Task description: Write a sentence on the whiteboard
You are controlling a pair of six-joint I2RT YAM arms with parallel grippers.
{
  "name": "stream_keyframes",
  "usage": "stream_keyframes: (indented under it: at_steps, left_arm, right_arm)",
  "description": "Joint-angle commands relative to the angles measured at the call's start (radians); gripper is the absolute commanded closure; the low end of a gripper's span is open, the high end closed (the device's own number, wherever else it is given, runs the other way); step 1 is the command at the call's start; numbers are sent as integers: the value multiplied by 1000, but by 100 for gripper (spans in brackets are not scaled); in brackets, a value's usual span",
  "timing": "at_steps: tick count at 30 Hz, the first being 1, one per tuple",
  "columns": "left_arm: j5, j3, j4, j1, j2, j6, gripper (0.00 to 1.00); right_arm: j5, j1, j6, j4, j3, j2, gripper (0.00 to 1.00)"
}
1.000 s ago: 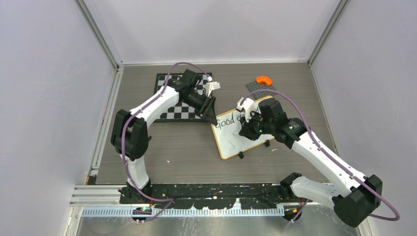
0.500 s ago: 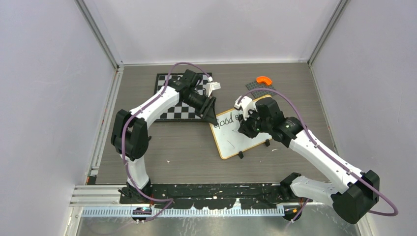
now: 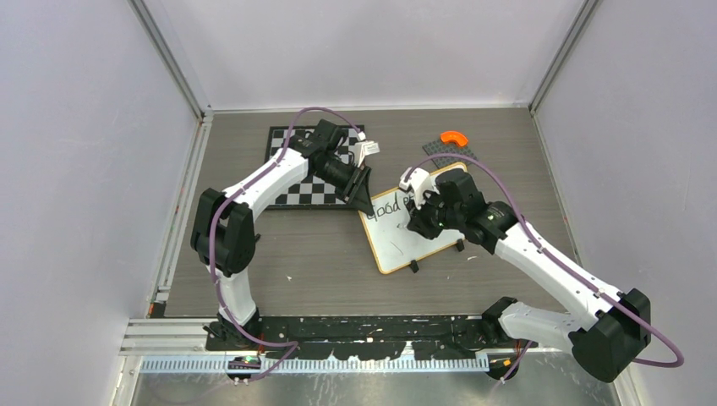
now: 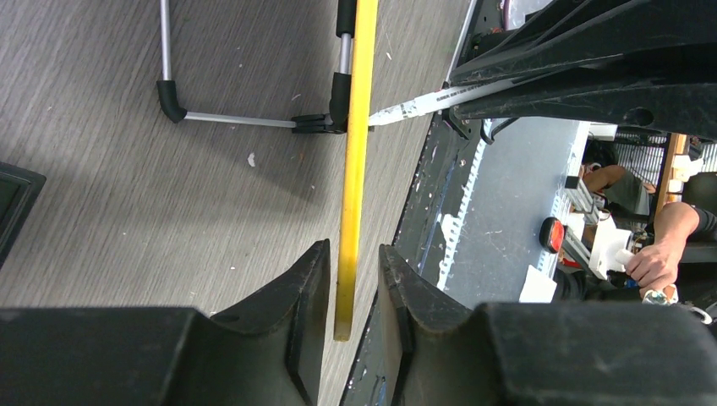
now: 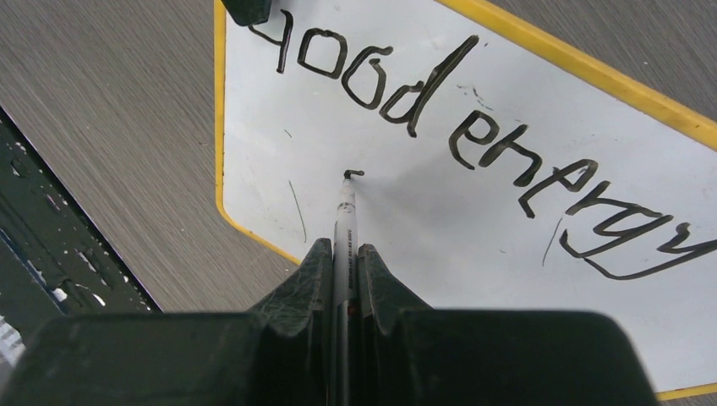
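Whiteboard (image 3: 397, 244) lies mid-frame in top view, angled on surface (image 3: 321, 254). Left wrist: my left fingers (image 4: 306, 288) straddle its yellow rim (image 4: 351, 169), contact unclear; if slack, board could skate. Right wrist: right fingers (image 5: 311, 275) clamp marker (image 5: 345, 211), tip on board; hard press could smear.

Yellow-rimmed white whiteboard (image 3: 406, 238); seemingly grey plate (image 3: 435, 152)
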Motion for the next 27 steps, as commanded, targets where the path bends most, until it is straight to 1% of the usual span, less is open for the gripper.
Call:
stream_keyframes:
  at_steps: [1,9,18,21,25,27]
  left_arm:
    - [7,-1,14,-4,-15,7,73]
    - [2,0,12,-5,-11,9,76]
    - [-1,-1,10,-6,-10,10,77]
    - [-2,0,9,-7,-13,12,77]
    - [-2,2,6,-7,-14,12,77]
    - [-2,1,7,-6,-15,12,77]
  right_arm:
    - [-4,9,-32,-1,-13,-9,100]
    - [7,11,-59,-40,-40,-21,100]
    - [-11,46,-93,-67,-53,15,100]
    - [-29,62,-96,-75,-39,21,100]
    - [-98,64,-81,-83,-15,-5,100]
    - [-105,64,-64,-79,-5,-18,100]
